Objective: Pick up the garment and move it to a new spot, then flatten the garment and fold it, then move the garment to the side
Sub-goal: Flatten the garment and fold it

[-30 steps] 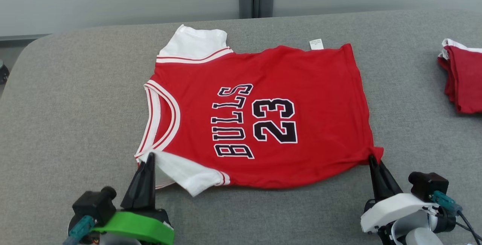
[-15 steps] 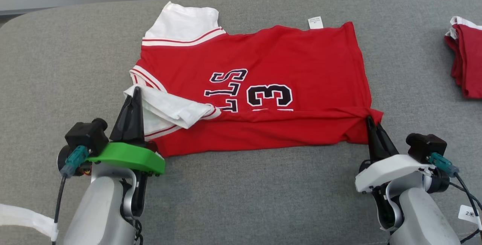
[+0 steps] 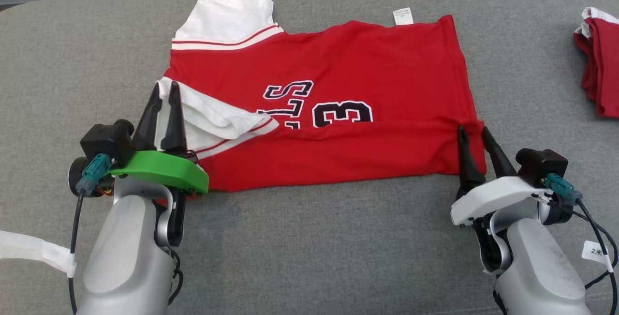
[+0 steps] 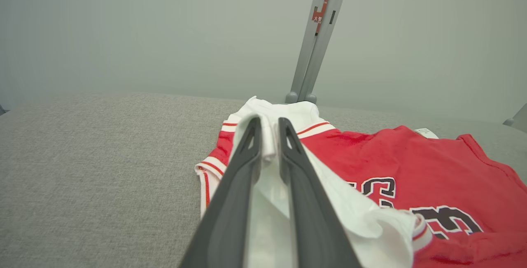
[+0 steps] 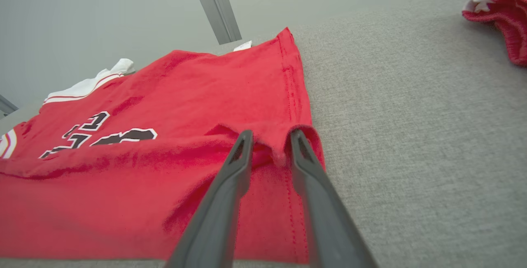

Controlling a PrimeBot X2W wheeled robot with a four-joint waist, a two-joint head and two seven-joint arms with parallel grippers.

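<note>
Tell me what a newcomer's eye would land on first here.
The red jersey with black lettering, its near half folded over, spreads across the grey fabric tabletop. The left tool straddles its white sleeve and the right tool its red hem corner, both with fingers parted. A pile of red garments sits at the far right.

Looks like a robot test lab — grey fabric-covered worktable (image 3: 309, 237), bare pale partition panels (image 4: 123, 29) joined by a metal post (image 4: 316, 41), pile of red-and-white garments (image 3: 599, 68) at the table's right edge.
</note>
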